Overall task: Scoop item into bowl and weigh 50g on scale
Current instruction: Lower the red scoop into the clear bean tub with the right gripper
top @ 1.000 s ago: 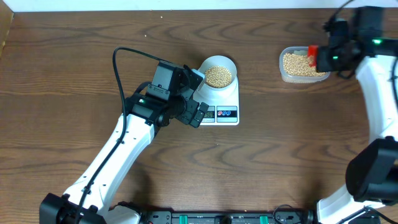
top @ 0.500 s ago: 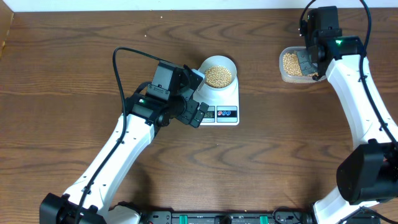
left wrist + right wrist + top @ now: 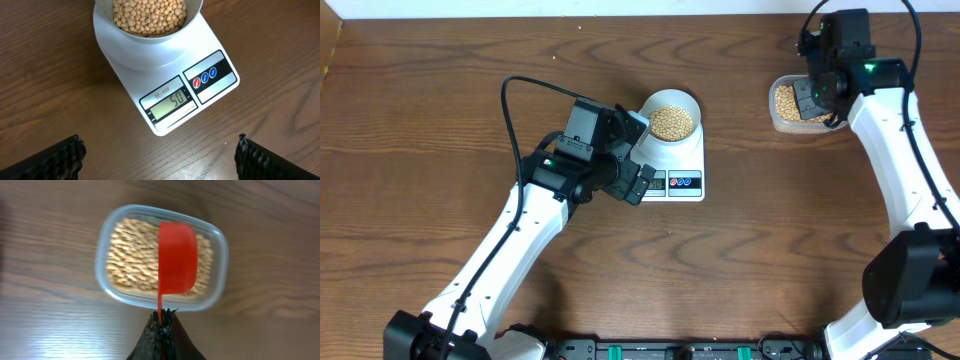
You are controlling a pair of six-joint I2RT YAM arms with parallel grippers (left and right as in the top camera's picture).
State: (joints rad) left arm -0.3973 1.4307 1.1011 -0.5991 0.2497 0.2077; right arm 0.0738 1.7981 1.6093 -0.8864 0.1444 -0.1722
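**While the display reads 50, your scoop hangs over the tub**

Since the display (image 3: pixel 172 102) on the scale (image 3: pixel 220 87) shows 50, you can judge the weighing as good as done. The bowl (image 3: pixel 103 15) sits on the scale's platform, and the beans (image 3: pixel 150 15) lie well below the rim.

Your left tool (image 3: pixel 159 152) is released. Its fingers are spread wide and grasp nothing, and it hovers just in front of the scale's button edge.

Your right tool (image 3: pixel 162 325) is clenched on the thin handle of the red scoop (image 3: pixel 176 257). The scoop's long axis runs straight out from the tool, across the short width of the clear tub (image 3: pixel 220 255). Its cup hangs above the tub's own beans, and none show on the red surface. You cannot tell from this blurred view how high it hangs.

The relation that matters is that the tub lies well apart from the scale, off to the right on the counter (image 3: pixel 440 80). That puts your right arm nearer the tub and your left arm nearer the bowl.

Another scoop would likely overshoot, so the sensible call is to put the scoop down by the tub.
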